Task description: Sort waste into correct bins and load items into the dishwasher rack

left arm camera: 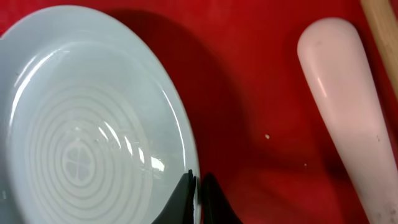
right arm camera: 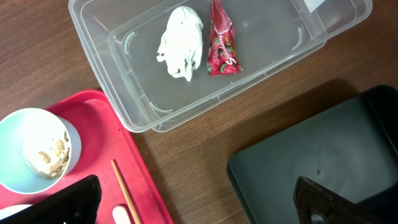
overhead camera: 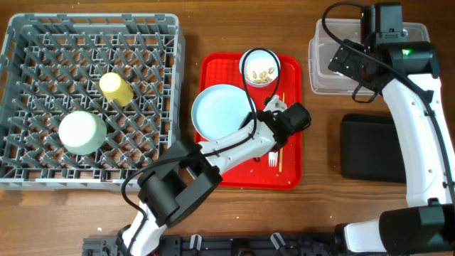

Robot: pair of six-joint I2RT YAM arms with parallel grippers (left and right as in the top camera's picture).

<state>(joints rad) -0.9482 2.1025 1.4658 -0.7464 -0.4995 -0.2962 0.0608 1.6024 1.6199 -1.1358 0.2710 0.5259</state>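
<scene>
The light blue plate lies on the red serving tray. My left gripper is shut on the plate's right rim; the left wrist view shows the jaws pinching the rim of the plate. A white bowl holding beige food scraps stands at the tray's back. The white fork and chopsticks lie on the tray's right side. My right gripper is open and empty, hovering by the clear tub, which holds the white tissue and the red wrapper.
The grey dishwasher rack at the left holds a yellow cup and a mint bowl. The black tray lies on the wood in front of the clear tub. The fork handle lies right of the plate.
</scene>
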